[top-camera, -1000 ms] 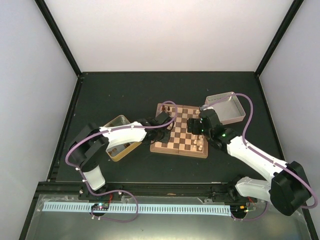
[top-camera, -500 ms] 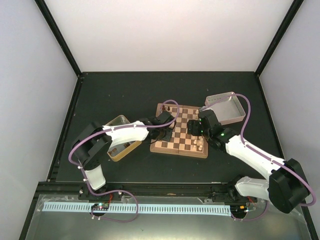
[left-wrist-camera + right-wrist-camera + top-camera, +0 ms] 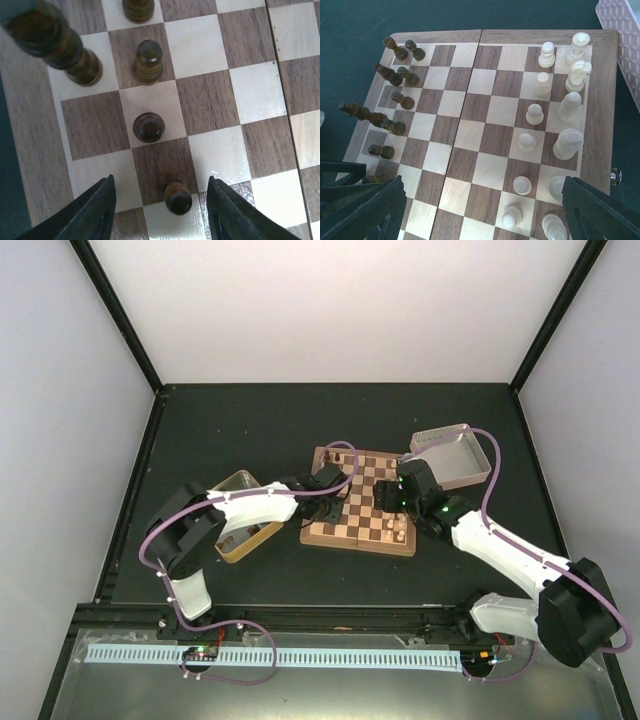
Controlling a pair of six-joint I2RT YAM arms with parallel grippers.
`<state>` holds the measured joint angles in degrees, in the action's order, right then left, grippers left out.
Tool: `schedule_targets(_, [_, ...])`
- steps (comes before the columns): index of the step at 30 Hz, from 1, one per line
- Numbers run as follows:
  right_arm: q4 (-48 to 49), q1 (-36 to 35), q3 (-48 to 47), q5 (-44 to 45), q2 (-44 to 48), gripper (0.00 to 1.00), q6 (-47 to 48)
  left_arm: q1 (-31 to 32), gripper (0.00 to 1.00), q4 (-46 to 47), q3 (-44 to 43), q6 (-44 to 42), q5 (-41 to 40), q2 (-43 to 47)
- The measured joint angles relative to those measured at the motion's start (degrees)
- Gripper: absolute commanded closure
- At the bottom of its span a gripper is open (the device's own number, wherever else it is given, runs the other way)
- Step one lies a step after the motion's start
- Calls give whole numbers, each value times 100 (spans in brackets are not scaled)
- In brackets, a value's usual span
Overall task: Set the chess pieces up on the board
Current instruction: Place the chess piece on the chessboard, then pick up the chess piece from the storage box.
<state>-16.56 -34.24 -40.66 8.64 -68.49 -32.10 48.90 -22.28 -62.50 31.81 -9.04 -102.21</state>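
In the left wrist view a dark brown pawn (image 3: 176, 192) stands on a dark square of the board (image 3: 210, 100). My left gripper (image 3: 161, 196) is open around it, both fingers clear of it. Three more dark pawns (image 3: 149, 127) stand in file beyond it, with a taller dark piece (image 3: 55, 45) to their left. The right wrist view shows the board (image 3: 490, 115) with several dark chess pieces (image 3: 400, 75) along its left side and pale pieces (image 3: 535, 114) on the right. My right gripper (image 3: 485, 212) hangs open above the board's right half, holding nothing.
From above, the board (image 3: 370, 525) lies mid-table between both grippers. A gold tin (image 3: 240, 515) sits to its left under the left arm. A silver tin (image 3: 455, 455) sits at its right rear. Purple cables loop off both arms.
My left gripper's jaws have parted, leaving the pawn standing free on its square. The right arm has shifted slightly towards the board's near right part and stays open.
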Motion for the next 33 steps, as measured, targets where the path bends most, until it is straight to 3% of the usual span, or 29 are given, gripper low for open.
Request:
schedule_targets(6, [-35,17,0,-146,177,14,-37,0,40,-122,188,127,0,529])
schedule_targets(13, [-72,22,31,-557,531,18,-26,-177,39,-487,660,544,-192,2118])
schedule_targets(18, [-131,22,103,-855,713,26,24,-984,39,-960,1128,914,-424,2990])
schedule_targets(23, [-199,24,234,-1145,745,33,15,-2277,44,-1191,1746,1038,-518,3685])
schedule_targets(27, [-236,24,382,-1309,758,37,31,-2896,52,-1137,1843,994,-514,3523])
schedule_targets(33, [-299,26,592,-1423,1021,38,68,-3342,52,-922,1681,866,-393,2455])
